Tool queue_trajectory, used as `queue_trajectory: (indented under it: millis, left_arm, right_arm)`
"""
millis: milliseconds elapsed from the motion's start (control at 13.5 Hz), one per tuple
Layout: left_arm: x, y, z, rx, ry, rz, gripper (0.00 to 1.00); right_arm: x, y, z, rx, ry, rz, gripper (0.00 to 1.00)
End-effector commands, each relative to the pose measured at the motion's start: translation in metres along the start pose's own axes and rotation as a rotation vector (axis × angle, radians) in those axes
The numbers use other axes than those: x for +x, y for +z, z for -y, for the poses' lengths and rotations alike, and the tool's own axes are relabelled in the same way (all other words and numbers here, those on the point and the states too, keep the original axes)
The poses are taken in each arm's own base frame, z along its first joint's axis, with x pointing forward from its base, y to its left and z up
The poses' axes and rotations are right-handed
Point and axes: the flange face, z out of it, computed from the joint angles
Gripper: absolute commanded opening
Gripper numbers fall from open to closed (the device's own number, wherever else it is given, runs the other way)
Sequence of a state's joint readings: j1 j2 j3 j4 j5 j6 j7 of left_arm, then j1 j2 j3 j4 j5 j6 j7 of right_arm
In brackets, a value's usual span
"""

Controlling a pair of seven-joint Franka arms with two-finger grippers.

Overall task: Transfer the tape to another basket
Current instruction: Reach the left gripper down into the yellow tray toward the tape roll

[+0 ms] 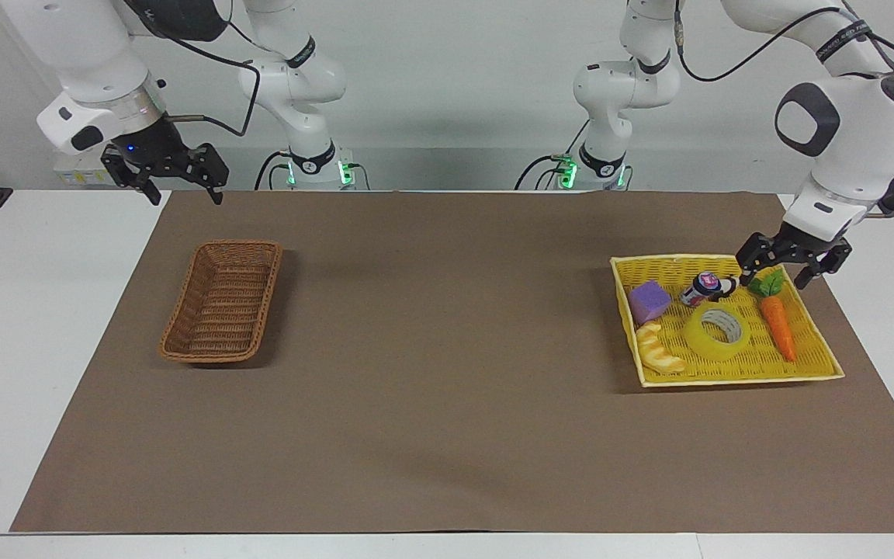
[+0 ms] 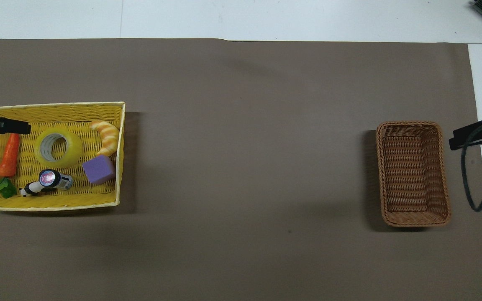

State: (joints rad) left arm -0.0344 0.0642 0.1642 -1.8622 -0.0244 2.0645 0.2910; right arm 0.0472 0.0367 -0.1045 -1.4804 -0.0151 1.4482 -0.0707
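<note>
Translucent yellow packing tape [image 1: 716,333], a wide roll with a grey-white core, lies flat with its hole up in the flat bright yellow woven tray [image 1: 818,369] at the right of the facing view, among an orange toy carrot [image 1: 778,325], a purple foam cube [image 1: 648,300], a pale croissant-like toy [image 1: 659,350] and a small panda-printed can [image 1: 705,288]. Lying flat, the roll seems best taken from above across its wall. The left gripper [image 1: 781,273] hangs over the tray's lower right corner, above the carrot's tip, fingers spread and empty, short of the tape. The narrow oblong brown wicker basket [image 1: 222,301] sits empty at the left of that view, well apart from the tray. The right gripper [image 1: 181,191] waits at upper left, fingers spread, holding nothing.
</note>
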Motion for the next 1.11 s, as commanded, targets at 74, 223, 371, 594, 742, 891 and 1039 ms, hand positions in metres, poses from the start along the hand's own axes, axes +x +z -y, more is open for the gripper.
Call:
queue_trajectory:
  millis: [74, 223, 371, 594, 742, 891, 1039]
  left_arm:
    - [-0.002, 0.053, 0.020, 0.012, -0.004, -0.013, 1.00]
    - [-0.001, 0.076, 0.023, -0.006, -0.005, -0.026, 1.00]
    - [-0.008, 0.097, 0.036, -0.036, -0.003, -0.022, 1.00]
    - [-0.014, 0.127, 0.038, -0.069, 0.007, -0.018, 1.00]
    - [-0.014, 0.130, 0.039, -0.067, 0.009, -0.016, 1.00]
    - [-0.019, 0.141, 0.046, -0.069, 0.028, 0.004, 0.99]
    - [-0.025, 0.156, 0.046, -0.074, 0.040, 0.030, 0.92]
  right_arm:
    - [-0.006, 0.001, -0.002, 0.018, -0.016, -0.021, 1.00]
    - [-0.006, 0.001, -0.002, 0.018, -0.016, -0.021, 1.00]
    - [-0.006, 0.001, -0.002, 0.018, -0.016, -0.021, 1.00]
    - [-0.006, 0.003, -0.002, 0.019, -0.016, -0.018, 1.00]
    - [-0.006, 0.002, -0.001, 0.019, -0.016, -0.021, 1.00]
    - [-0.006, 0.002, 0.000, 0.018, -0.012, -0.021, 1.00]
    - [-0.006, 0.002, 0.002, 0.018, -0.012, -0.021, 1.00]
